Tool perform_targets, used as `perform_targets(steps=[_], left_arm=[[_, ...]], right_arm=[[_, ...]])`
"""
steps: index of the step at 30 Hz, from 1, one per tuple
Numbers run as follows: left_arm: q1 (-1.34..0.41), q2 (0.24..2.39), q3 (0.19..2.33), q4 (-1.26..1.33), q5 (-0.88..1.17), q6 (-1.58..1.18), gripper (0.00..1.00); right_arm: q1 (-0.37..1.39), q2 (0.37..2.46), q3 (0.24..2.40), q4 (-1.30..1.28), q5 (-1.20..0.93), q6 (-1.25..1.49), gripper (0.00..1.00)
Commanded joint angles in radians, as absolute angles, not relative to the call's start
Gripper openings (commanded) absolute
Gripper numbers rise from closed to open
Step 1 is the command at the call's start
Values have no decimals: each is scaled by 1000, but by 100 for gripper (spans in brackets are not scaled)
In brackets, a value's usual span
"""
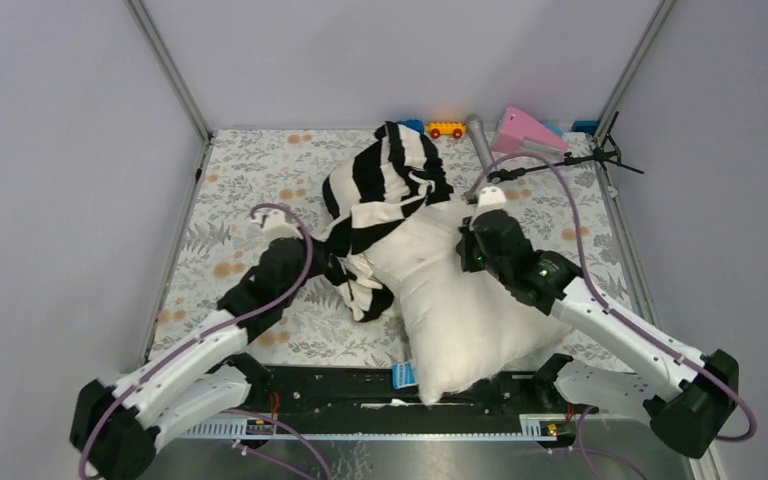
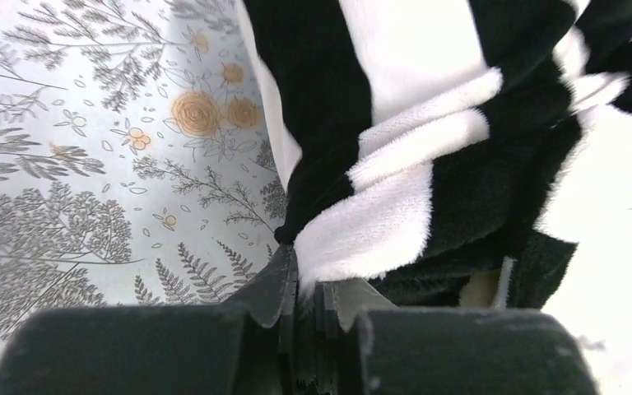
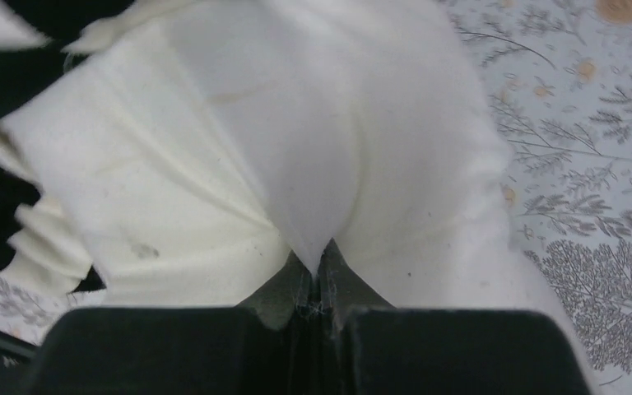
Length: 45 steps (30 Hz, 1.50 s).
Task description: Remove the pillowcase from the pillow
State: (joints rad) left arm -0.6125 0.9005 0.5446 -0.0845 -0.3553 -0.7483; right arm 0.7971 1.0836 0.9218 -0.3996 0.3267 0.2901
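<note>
With the left end effector (image 2: 306,292) pinching a pillowcase (image 2: 321,99) fold and the right end effector (image 3: 317,276) pinching the pillow (image 3: 239,164) (the anchor), pull the cover steadily away, anchor held firm.

This looks like a lab's robot test cell. Plain pale wall panels (image 1: 60,200) on bare aluminium posts (image 1: 170,70) box in a table under a floral cloth (image 1: 240,170). A cabled left arm (image 1: 200,345) and right arm (image 1: 620,325) are bolted to a near-edge metal rail (image 1: 380,427). A toy car (image 1: 447,129) and a pink block (image 1: 525,130) sit at the far edge.
</note>
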Motion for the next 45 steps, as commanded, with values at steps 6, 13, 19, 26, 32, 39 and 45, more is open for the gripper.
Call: perform_targets(steps=[6, 13, 19, 26, 32, 39, 45], left_arm=[[-575, 503, 530, -319, -707, -816, 0], [-576, 451, 489, -202, -535, -768, 0], [-575, 677, 522, -132, -346, -704, 0], [-575, 856, 518, -35, -189, -702, 0], [-575, 823, 528, -40, -198, -690, 6], [-575, 716, 565, -112, -203, -663, 76], [-577, 757, 642, -131, -110, -616, 91]], right_arm=[[430, 925, 872, -304, 274, 369, 0], [425, 1163, 1023, -226, 54, 360, 0], [491, 1274, 1181, -236, -26, 288, 64], [746, 1267, 1249, -356, 144, 114, 100], [879, 1265, 1177, -344, 192, 95, 100], [879, 1361, 1066, -332, 235, 143, 100], [879, 1367, 1000, -275, 158, 181, 54]])
